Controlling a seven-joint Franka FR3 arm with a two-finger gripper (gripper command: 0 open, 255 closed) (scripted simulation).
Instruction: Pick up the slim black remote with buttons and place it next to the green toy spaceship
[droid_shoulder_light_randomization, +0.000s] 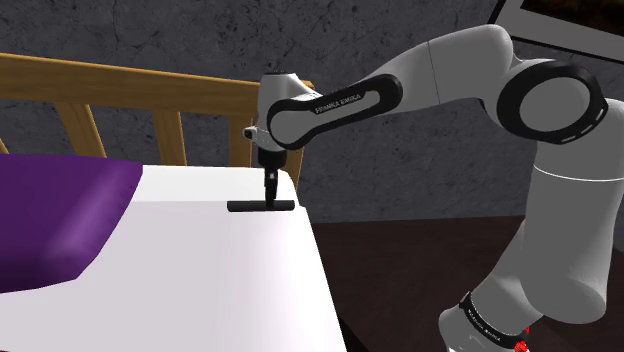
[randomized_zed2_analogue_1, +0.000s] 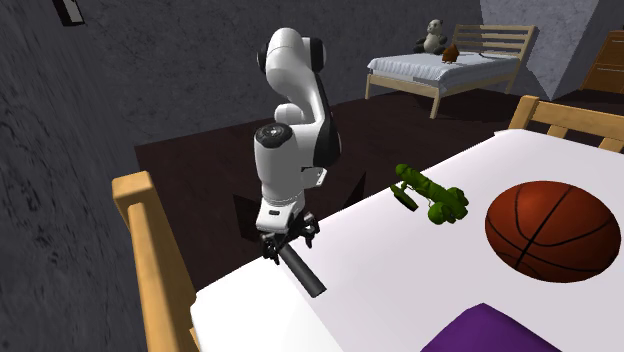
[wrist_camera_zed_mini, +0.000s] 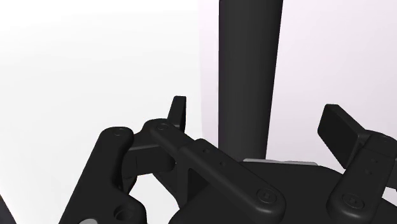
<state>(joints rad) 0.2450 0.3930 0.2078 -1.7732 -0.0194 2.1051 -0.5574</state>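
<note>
Wrist view — remote between parted fingers

Remote: far end cut off by the wrist view's edge, near end hidden behind the gripper body; buttons not discernible. Purple cloth: cut by the shoulder view's left edge. Arm: base cut at the bottom edge. Brown object on the far bed: too small to identify.

The remote looks matt black, the sheet smooth, the bed frame wooden.
</note>
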